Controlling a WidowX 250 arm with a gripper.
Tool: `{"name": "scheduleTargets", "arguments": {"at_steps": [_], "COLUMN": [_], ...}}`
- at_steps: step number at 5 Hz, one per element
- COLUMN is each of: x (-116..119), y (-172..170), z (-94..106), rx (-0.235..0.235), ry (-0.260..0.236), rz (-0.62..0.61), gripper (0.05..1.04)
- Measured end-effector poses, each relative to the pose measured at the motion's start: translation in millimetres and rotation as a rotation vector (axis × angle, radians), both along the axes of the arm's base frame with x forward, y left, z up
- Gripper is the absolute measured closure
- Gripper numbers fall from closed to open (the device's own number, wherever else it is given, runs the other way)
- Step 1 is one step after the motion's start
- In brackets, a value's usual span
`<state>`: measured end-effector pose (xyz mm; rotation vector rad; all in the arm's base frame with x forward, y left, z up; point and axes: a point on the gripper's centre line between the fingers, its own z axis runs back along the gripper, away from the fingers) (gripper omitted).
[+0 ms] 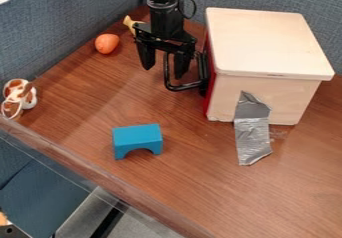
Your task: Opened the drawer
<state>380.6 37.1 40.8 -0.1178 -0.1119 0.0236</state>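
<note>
- the end effector (163,68) hangs from the top of the camera view, its two black fingers spread wide and pointing down, in front of the drawer (210,84).
- the drawer sits just to the right of the end effector, its red front lying close against the wooden box (267,39).
- the black handle (167,72) on that front loops out toward the end effector; the right-hand finger, as seen in the view, shows within the loop, and whether it touches the bar i cannot tell.
- the box has a pale, flat top and stands upright on the brown wooden surface (174,177), right of the end effector.
- a strip of silver tape (252,137) runs from the box's near side down onto the surface, below and to the right of the end effector.
- the blue arch block (137,138) stands below the end effector in the view, well apart from it, its opening facing down.
- an orange rounded thing (107,43) lies up and to the left of the end effector, and a yellowish thing (132,25) lies above that, partly hidden by the arm.
- a white and brown thing (19,98) lies far to the left of the end effector, near the surface's edge.
- blue fabric panels (57,27) rise behind and to the left.
</note>
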Motion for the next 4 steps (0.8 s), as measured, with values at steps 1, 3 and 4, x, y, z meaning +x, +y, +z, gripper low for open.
{"name": "scheduleTargets", "arguments": {"at_steps": [1,3,4], "x": [2.0,-1.1,-1.0], "y": [2.4,1.8,1.5], "z": [-3.5,-7.7,-8.0], "rx": [0.014,0.014,0.016], "ry": [-0.009,-0.005,-0.007], "rz": [0.013,0.033,0.031], "gripper": [0.415,0.718,0.718]}}
